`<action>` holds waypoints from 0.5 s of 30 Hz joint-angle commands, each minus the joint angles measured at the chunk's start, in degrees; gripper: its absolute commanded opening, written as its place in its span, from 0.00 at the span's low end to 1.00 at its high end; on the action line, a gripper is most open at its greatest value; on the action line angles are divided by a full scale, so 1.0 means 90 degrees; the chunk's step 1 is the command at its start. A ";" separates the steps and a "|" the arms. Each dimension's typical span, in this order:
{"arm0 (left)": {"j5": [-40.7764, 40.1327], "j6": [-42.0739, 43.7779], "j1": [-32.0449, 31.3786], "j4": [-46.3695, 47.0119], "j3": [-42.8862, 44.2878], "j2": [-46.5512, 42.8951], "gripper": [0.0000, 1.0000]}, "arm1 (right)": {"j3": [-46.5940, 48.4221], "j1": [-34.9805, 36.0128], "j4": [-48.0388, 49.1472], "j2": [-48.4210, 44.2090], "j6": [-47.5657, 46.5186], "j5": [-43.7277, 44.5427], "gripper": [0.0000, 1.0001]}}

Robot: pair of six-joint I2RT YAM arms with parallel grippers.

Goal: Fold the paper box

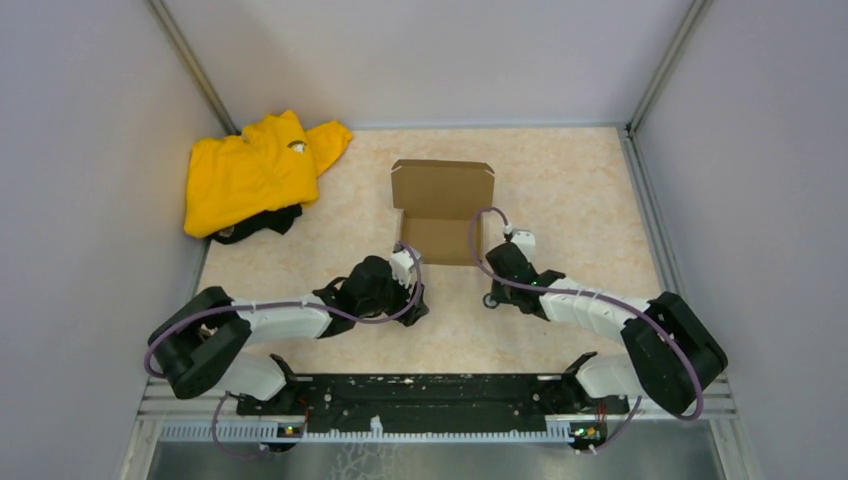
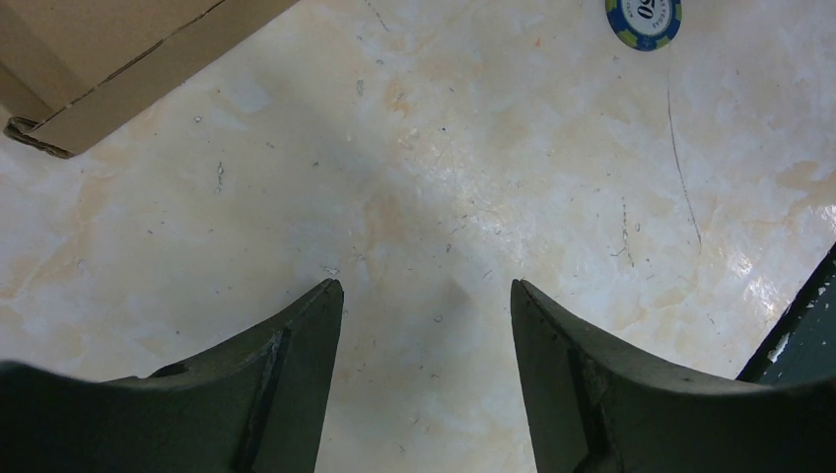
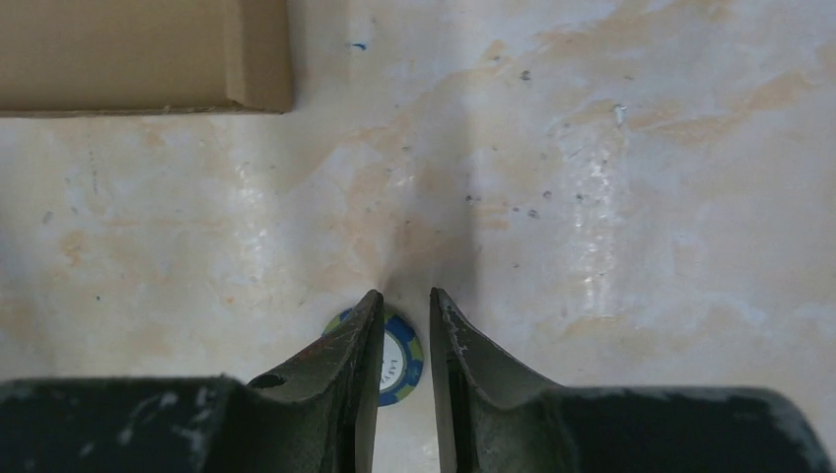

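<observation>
Saw whole only from above: matte brown cardboard paper box [image 1: 441, 212], lid open, mid-table. Caught clearly by wrist views: round blue-rimmed chip [image 3: 402, 357] on glossy marbled table [image 3: 611, 197]. Found left gripper [image 2: 426, 286] gaping, empty; right gripper [image 3: 404, 293] at a slit over the chip, clasping nothing.

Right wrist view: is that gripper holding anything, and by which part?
Nothing. The right gripper has a narrow empty gap between its fingers; the round blue-and-white poker chip lies flat beneath them, ungripped.
</observation>
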 commanded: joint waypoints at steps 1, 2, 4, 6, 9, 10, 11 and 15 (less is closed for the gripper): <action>-0.0014 -0.0100 -0.0041 0.0142 0.0033 0.0034 0.69 | 0.0038 0.0398 0.0015 0.0196 0.0262 -0.0297 0.23; -0.0020 -0.0110 -0.0041 0.0140 0.0025 0.0021 0.69 | 0.0020 0.0457 0.0034 0.0203 0.0321 -0.0307 0.23; -0.0016 -0.0120 -0.0041 0.0139 0.0006 -0.0014 0.69 | -0.0020 0.0571 0.0135 0.0215 0.0397 -0.0359 0.23; 0.0007 -0.0130 -0.0041 0.0145 -0.0005 -0.0060 0.69 | -0.0009 0.0650 0.0306 0.0272 0.0399 -0.0448 0.23; 0.0040 -0.0140 -0.0041 0.0144 -0.0024 -0.0099 0.69 | 0.0037 0.0750 0.0618 0.0364 0.0246 -0.0793 0.23; 0.0039 -0.0144 -0.0045 0.0148 -0.0032 -0.0107 0.69 | 0.0078 0.0792 0.0651 0.0389 0.0213 -0.0865 0.23; 0.0047 -0.0149 -0.0041 0.0147 -0.0034 -0.0129 0.69 | 0.0131 0.0828 0.0577 0.0392 0.0189 -0.0834 0.23; 0.0137 -0.0137 -0.0041 0.0163 -0.0034 -0.0185 0.69 | 0.0208 0.0833 0.0149 -0.0061 0.0012 -0.0412 0.24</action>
